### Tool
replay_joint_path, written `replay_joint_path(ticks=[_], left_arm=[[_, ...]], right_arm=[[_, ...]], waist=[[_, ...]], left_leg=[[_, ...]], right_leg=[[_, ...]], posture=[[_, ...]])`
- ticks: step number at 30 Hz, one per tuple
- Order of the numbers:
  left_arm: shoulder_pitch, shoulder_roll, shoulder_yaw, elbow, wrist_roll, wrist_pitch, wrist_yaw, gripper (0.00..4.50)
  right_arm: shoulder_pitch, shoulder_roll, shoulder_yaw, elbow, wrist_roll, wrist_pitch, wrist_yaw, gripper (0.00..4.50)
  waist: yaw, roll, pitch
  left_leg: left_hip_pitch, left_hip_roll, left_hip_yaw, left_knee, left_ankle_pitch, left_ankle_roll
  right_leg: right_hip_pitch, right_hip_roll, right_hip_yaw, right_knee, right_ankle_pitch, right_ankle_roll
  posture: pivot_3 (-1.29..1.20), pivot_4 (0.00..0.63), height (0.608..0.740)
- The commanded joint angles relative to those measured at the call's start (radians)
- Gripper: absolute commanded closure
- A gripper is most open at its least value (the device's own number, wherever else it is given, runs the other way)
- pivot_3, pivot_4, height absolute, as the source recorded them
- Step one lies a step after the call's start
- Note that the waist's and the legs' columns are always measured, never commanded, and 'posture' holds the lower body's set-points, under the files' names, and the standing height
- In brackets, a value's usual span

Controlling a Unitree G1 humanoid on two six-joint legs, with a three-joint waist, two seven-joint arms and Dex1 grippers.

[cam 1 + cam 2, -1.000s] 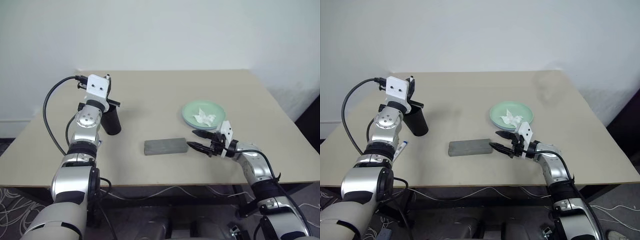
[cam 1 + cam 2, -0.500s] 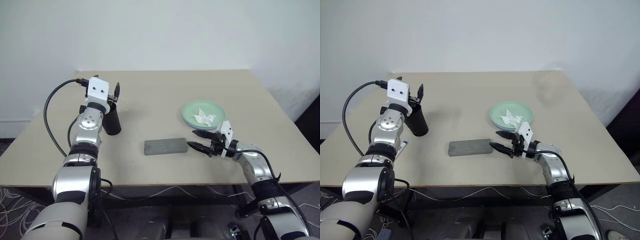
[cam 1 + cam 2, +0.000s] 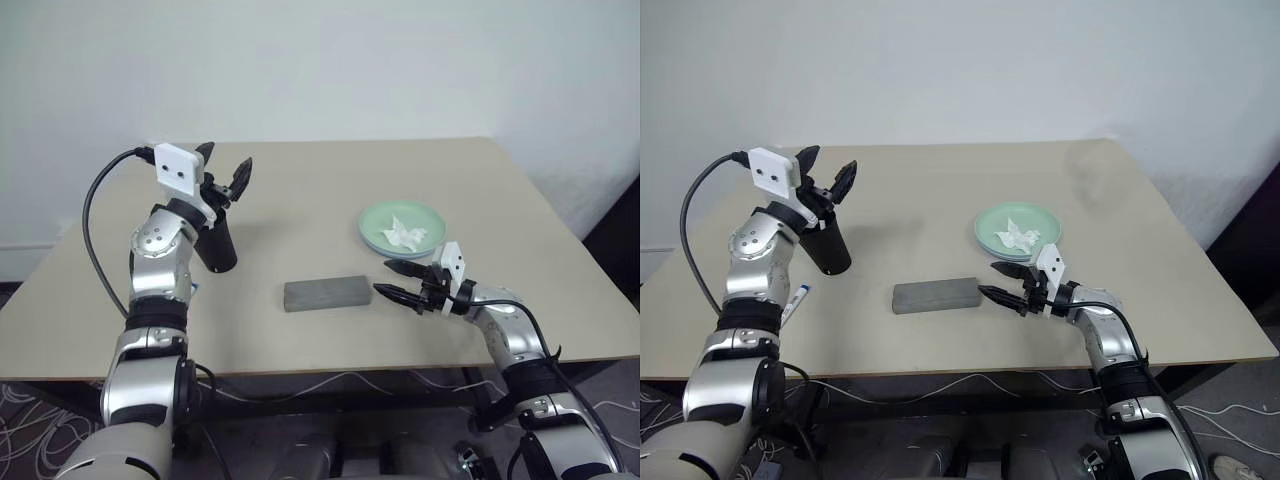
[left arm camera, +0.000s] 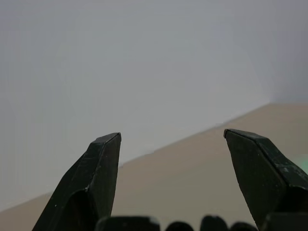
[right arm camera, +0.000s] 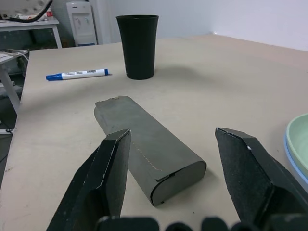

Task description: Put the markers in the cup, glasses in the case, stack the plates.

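Looking down at the tan table [image 3: 320,190], I see my left gripper [image 3: 224,176] up in the air above the black cup [image 3: 217,246]. Its two black fingers are spread apart and nothing is between them. The cup stands upright near the left side of the table. One marker [image 5: 77,74] lies flat on the table just beside the cup, on the side near the table's front edge, and my left arm hides most of it from the head camera. I cannot tell if another marker is inside the cup.

The grey case [image 3: 326,293] lies in the middle of the table with its lid down. My right gripper [image 3: 395,280] sits low, just beside the right end of the case. Its fingers are spread apart too, one to each side of that end, and they hold nothing. I cannot tell if a fingertip touches the case.

The plates [image 3: 400,228] are behind my right gripper, stacked, mint green on top with a light blue rim peeking out under it. A crumpled white paper scrap [image 3: 408,233] lies on the green plate.

A black cable [image 3: 92,240] loops out from my left wrist, off to the left. Behind the table is a plain pale wall [image 3: 320,60].
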Motion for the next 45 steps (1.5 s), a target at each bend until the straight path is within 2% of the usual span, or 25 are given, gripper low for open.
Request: replay_joint_path(ticks=[1, 4, 9, 12, 18, 26, 41, 44, 45], left_arm=[[0.138, 0.117, 0.053, -0.269, -0.138, 0.215, -0.137, 0.90], [0.256, 0.178, 0.071, -0.401, -0.206, 0.343, -0.197, 0.90], [0.408, 0.257, 0.112, -0.520, -0.258, 0.495, -0.243, 0.90], [0.477, 0.296, 0.116, -0.543, -0.207, 0.518, -0.223, 0.90], [0.527, 0.368, 0.063, -0.459, -0.060, 0.585, -0.140, 0.90], [0.403, 0.319, 0.014, -0.289, 0.030, 0.713, -0.010, 0.90], [0.215, 0.250, -0.106, 0.000, 0.132, 0.736, -0.019, 0.90], [0.197, 0.243, -0.116, 0.036, 0.149, 0.729, -0.022, 1.47], [0.193, 0.242, -0.119, 0.045, 0.154, 0.726, -0.024, 1.79]], right_arm=[[-0.024, 0.000, -0.013, -0.017, 0.006, -0.017, 0.012, 1.45], [-0.031, 0.002, -0.010, -0.007, 0.005, -0.019, 0.017, 1.45], [-0.047, 0.008, -0.009, 0.011, 0.002, -0.022, 0.025, 1.45], [-0.052, 0.008, -0.009, 0.017, 0.002, -0.023, 0.028, 1.45], [-0.052, 0.011, -0.006, 0.022, 0.002, -0.025, 0.032, 1.45], [-0.059, 0.016, -0.006, 0.033, 0.000, -0.026, 0.031, 1.45], [-0.034, 0.018, -0.009, 0.009, 0.000, -0.022, 0.015, 1.45], [-0.034, 0.019, -0.009, 0.008, 0.000, -0.022, 0.011, 1.45], [-0.034, 0.019, -0.010, 0.008, 0.000, -0.022, 0.010, 1.45]], waist=[[-0.012, 0.001, 0.000], [-0.020, 0.001, 0.000], [-0.016, 0.002, 0.001], [-0.017, 0.003, 0.001], [-0.016, 0.003, 0.001], [0.002, 0.003, 0.001], [0.012, 0.002, 0.000], [0.013, 0.002, 0.000], [0.013, 0.002, 0.000]], left_leg=[[0.000, 0.000, 0.000, -0.001, 0.000, 0.000], [0.001, 0.000, 0.000, -0.002, 0.000, 0.000], [0.001, 0.000, -0.001, -0.001, 0.000, 0.000], [0.001, 0.000, 0.000, -0.002, 0.000, 0.000], [0.001, 0.000, -0.001, -0.006, 0.000, 0.000], [0.001, 0.000, 0.000, -0.006, 0.000, 0.000], [0.001, 0.000, 0.000, -0.005, 0.000, 0.000], [0.001, 0.000, 0.000, -0.005, 0.000, 0.000], [0.001, 0.000, 0.000, -0.005, 0.000, 0.000]], right_leg=[[0.000, 0.000, 0.000, 0.000, 0.000, 0.000], [0.000, 0.000, 0.002, 0.000, 0.000, -0.001], [0.000, 0.000, 0.002, 0.000, -0.002, -0.003], [0.000, -0.001, 0.003, 0.002, -0.002, -0.003], [-0.003, -0.001, 0.004, 0.002, -0.002, -0.004], [-0.004, 0.000, 0.003, 0.001, -0.002, -0.003], [-0.004, -0.001, 0.003, 0.000, -0.001, -0.002], [-0.004, -0.001, 0.003, 0.000, -0.001, -0.002], [-0.004, -0.001, 0.003, 0.000, -0.001, -0.002]], posture=[[0.00, 0.000, 0.738], [0.00, 0.000, 0.738], [0.00, 0.000, 0.738], [0.00, 0.000, 0.738], [0.00, 0.000, 0.738], [0.00, 0.000, 0.738], [0.00, 0.000, 0.738], [0.00, 0.000, 0.738], [0.00, 0.000, 0.738]])
